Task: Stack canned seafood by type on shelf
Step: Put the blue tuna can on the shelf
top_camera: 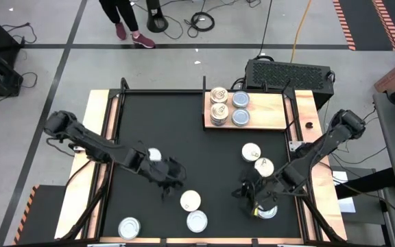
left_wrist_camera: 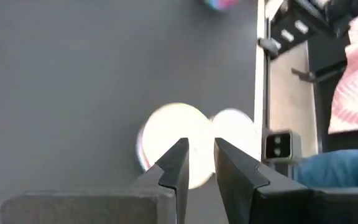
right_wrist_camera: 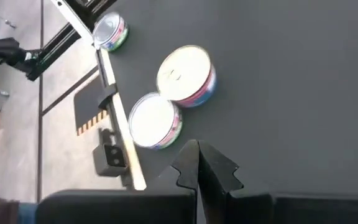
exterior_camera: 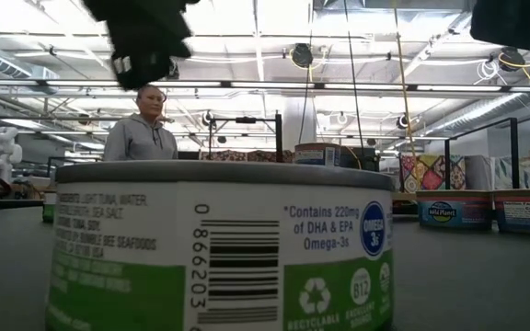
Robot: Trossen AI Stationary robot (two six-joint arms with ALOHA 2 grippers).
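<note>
Black tabletop (top_camera: 184, 130): two tins (left_wrist_camera: 173, 146) lie just beyond left fingers (left_wrist_camera: 176, 165).

Bare black table (top_camera: 163, 123) lies open between both arms and the shelf (top_camera: 266, 110); two loose cans (top_camera: 251, 152) stand below the shelf; four cans (top_camera: 219, 95) crowd its left half.
</note>
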